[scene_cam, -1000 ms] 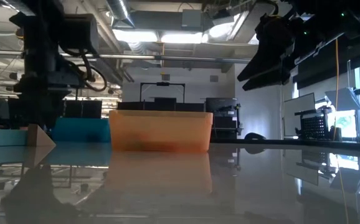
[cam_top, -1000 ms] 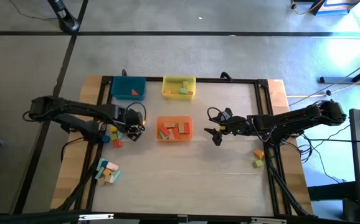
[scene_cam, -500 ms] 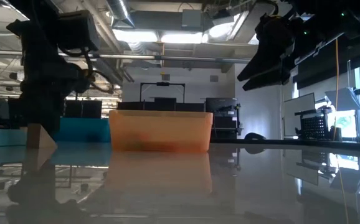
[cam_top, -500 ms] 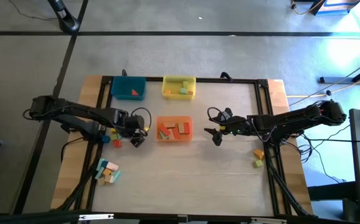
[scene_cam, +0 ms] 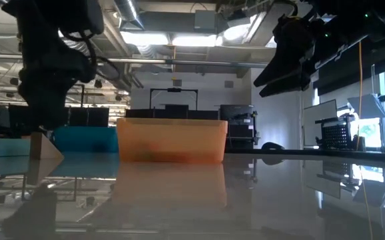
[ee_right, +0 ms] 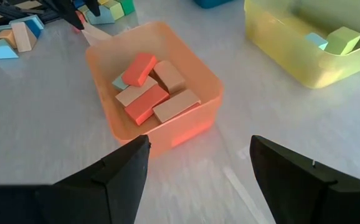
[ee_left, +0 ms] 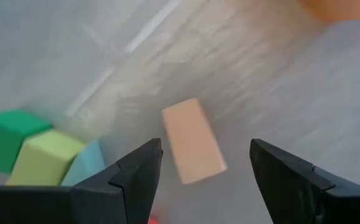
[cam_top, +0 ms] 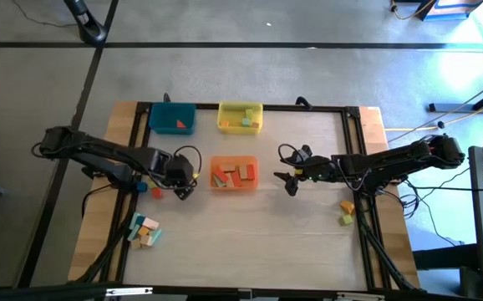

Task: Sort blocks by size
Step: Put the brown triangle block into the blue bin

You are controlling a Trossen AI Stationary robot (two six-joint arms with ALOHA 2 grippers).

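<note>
Left gripper (ee_left: 202, 163) spread wide, hanging over a natural wood block (ee_left: 192, 140) lying flat on the table (cam_top: 308, 226), nothing pinched. Right gripper (cam_top: 288, 181) also spread, empty, parked at 3 o'clock of the orange tray (cam_top: 234, 173). Risk, as a judgement: block lies skewed between the open fingers, so closing now may twist it or knock it into the green block (ee_left: 5, 136) and pale green block (ee_left: 43, 158) at 9 o'clock. Left wrist view gives that skew; high view hides the block under the arm. High view alone gives layout: blue tray (cam_top: 172, 118) and yellow tray (cam_top: 240, 117) at 12 o'clock, loose blocks (cam_top: 144, 231) at 7 o'clock. Right wrist view best shows the orange tray's contents.
</note>
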